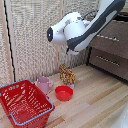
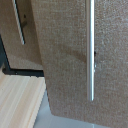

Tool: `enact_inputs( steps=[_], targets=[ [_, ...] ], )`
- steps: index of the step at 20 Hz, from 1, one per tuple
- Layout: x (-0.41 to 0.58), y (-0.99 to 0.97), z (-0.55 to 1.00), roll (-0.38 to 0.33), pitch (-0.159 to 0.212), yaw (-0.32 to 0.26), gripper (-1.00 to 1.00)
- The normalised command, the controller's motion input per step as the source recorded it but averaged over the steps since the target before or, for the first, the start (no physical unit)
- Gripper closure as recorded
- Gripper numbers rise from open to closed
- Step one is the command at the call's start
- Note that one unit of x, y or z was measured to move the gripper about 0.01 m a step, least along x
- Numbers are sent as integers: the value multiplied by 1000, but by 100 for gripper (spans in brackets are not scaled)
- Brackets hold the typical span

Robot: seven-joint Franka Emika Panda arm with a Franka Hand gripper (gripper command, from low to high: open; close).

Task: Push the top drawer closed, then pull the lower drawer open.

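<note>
The white-and-black Panda arm (image 1: 75, 31) reaches toward the dark brown wooden top drawer (image 1: 111, 34) at three o'clock, above the matching lower drawer (image 1: 109, 61). Pincer hidden, so I can't tell its state. Wrist camera fills with brown front and silver bar handle (image 2: 90, 50).

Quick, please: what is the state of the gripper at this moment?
Gripper: cannot be told; its fingers show in neither view, and the wrist view shows only a drawer front with its handle.

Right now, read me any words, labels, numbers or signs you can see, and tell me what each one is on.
No readable text in either view.
The patterned packet beside the red bowl is too blurred to tell if it carries print.
The red basket, pink mug, top drawer and lower drawer show no markings.
</note>
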Motion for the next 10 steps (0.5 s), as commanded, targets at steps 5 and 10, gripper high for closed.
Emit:
enact_inputs(
  steps=[5, 10],
  targets=[
    [0, -679, 41, -44, -3, 81, -100],
    [0, -734, 0, -5, 0, 129, -100]
  ],
)
